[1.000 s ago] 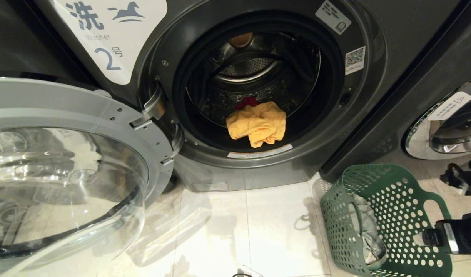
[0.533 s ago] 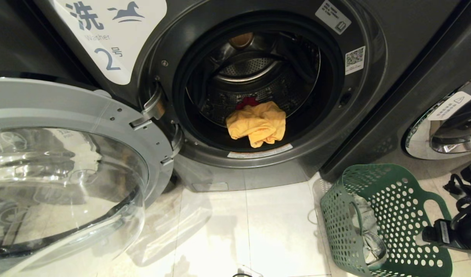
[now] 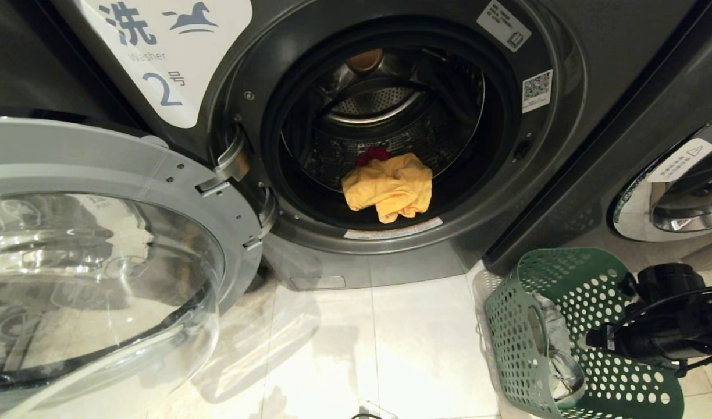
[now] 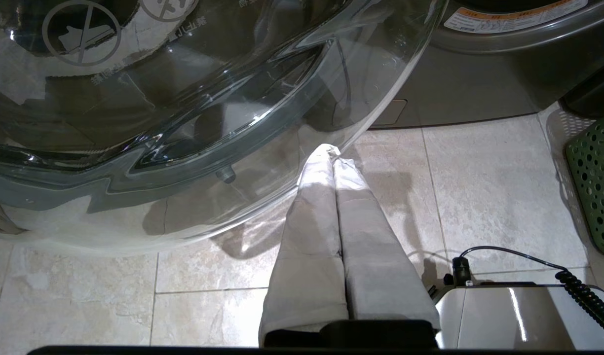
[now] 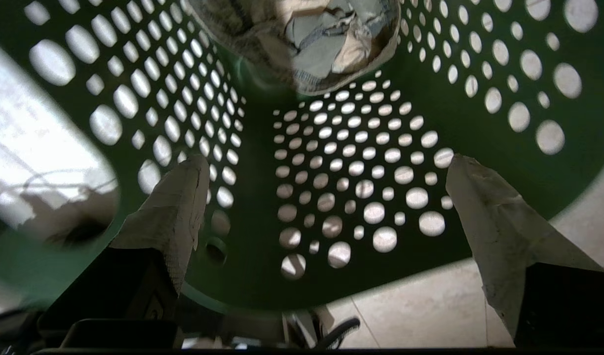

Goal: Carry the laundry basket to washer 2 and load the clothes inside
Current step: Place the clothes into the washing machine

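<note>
At the lower right of the head frame, the right gripper point(image 3: 594, 337) hung over the mouth of the laundry basket point(image 3: 571, 273), its fingers point(image 5: 171, 207) spread wide and empty in the right wrist view. The basket stood on the tiled floor point(image 3: 391, 349) just beside the machine's front corner. Deep inside lay the grey garment point(image 5: 312, 44), bunched against the perforated wall, not centred between the fingers. A good pick would likely mean steering toward that heap, sinking past the rim without catching a finger on the holes, and closing on a thick fold rather than a loose edge.

The left gripper point(image 4: 334, 153) pointed at the floor below the open glass door point(image 3: 100, 262), fingers pressed together on nothing.

Farther back, in the upper middle, washer 2 point(image 3: 565, 116) stood open. The yellow garment point(image 3: 388, 186) lay at the drum's front lip with the pink-red garment point(image 3: 373, 154) showing behind it.
</note>
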`<state>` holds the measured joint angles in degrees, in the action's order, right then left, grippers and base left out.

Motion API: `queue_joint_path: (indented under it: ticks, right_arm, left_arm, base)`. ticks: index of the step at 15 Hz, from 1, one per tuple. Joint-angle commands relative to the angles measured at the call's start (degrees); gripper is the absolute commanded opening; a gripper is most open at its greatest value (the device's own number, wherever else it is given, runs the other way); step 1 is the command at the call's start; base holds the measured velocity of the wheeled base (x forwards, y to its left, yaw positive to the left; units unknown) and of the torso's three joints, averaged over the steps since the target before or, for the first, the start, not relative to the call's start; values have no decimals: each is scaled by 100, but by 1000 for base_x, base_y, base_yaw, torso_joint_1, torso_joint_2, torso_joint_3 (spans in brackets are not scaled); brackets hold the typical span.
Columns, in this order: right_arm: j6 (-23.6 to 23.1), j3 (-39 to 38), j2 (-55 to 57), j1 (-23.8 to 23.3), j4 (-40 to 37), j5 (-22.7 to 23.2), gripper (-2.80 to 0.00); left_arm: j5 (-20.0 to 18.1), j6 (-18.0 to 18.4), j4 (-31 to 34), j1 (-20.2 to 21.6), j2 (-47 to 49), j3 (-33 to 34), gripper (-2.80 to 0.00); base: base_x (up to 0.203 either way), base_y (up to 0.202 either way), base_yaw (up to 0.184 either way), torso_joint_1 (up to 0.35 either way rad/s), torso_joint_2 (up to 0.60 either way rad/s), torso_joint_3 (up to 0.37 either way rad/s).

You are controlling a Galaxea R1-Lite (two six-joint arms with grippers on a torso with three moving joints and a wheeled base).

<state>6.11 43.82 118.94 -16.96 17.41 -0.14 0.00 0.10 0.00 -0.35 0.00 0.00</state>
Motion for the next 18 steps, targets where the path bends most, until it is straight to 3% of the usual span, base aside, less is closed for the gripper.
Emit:
queue_joint_path:
  ticks: [1, 5, 9, 13, 18]
  right_arm:
    - [-83, 440, 1305, -207, 412, 77, 0]
    - [-398, 1530, 2631, -565, 726, 206, 0]
    - [-440, 2691, 3512, -632, 771, 329, 0]
    - [-452, 3448, 4273, -627, 1252, 1130, 0]
    - [-427, 4866, 5210, -628, 1647, 1160, 0]
  left_arm:
    - [0, -1, 0, 1, 1, 0, -280]
    - [0, -1, 0, 0, 0, 0, -280]
    - [0, -1, 0, 0, 0, 0, -280]
    - [0, -1, 0, 0, 0, 0, -280]
    - [0, -1, 0, 0, 0, 0, -280]
  base:
    - [0, 0, 0, 0, 0, 0]
    - [0, 0, 0, 0, 0, 0]
    - [0, 0, 0, 0, 0, 0]
    - [0, 0, 0, 0, 0, 0]
    - [0, 0, 0, 0, 0, 0]
